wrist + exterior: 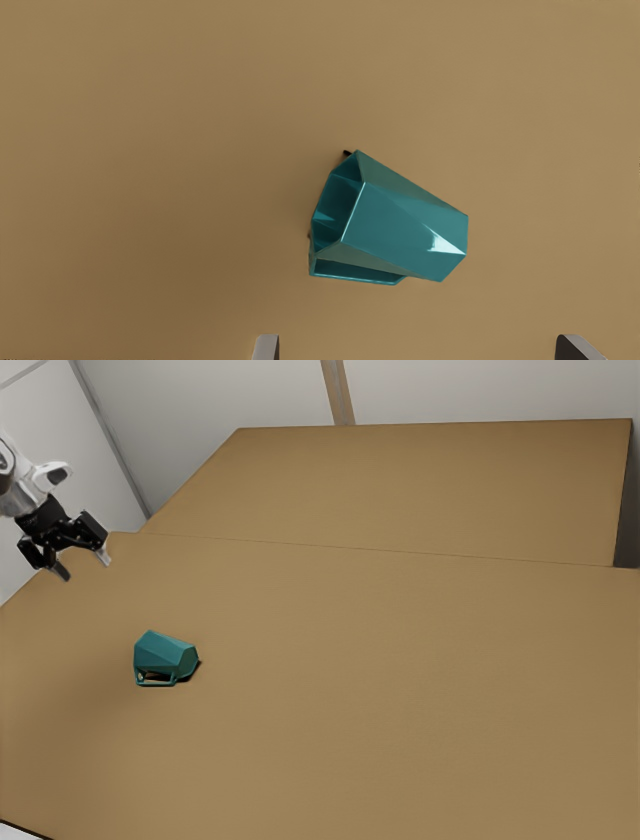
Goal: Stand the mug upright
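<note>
My gripper is at the upper left of the exterior view, above the table and apart from the mug. The teal faceted mug lies on its side on the table, toward the exterior view's left, with its handle down along one side. In the wrist view the mug shows its open mouth at one end and its narrower base at the other; the handle lies on the side nearer my fingertips. The gripper stands open, its two fingertips wide apart with nothing between them.
The brown table spreads under the mug and far to the exterior view's right. Behind it rises a brown panel, with a pale wall beyond.
</note>
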You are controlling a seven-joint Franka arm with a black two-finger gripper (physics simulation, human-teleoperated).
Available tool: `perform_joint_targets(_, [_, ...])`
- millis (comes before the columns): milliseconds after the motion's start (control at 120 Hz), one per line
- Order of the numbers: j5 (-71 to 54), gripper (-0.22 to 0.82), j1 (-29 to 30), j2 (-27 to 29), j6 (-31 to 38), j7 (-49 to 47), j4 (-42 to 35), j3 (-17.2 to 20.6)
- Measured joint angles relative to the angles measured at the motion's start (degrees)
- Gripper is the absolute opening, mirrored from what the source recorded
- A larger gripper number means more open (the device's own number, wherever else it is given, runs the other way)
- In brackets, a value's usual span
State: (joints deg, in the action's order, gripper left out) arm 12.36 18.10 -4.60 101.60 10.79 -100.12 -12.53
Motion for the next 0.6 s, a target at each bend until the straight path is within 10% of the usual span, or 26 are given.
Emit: perform_joint_targets(600, [19.61, 0.61, 2.29, -18.64, -4.99, 2.53, 0.10, -0.30])
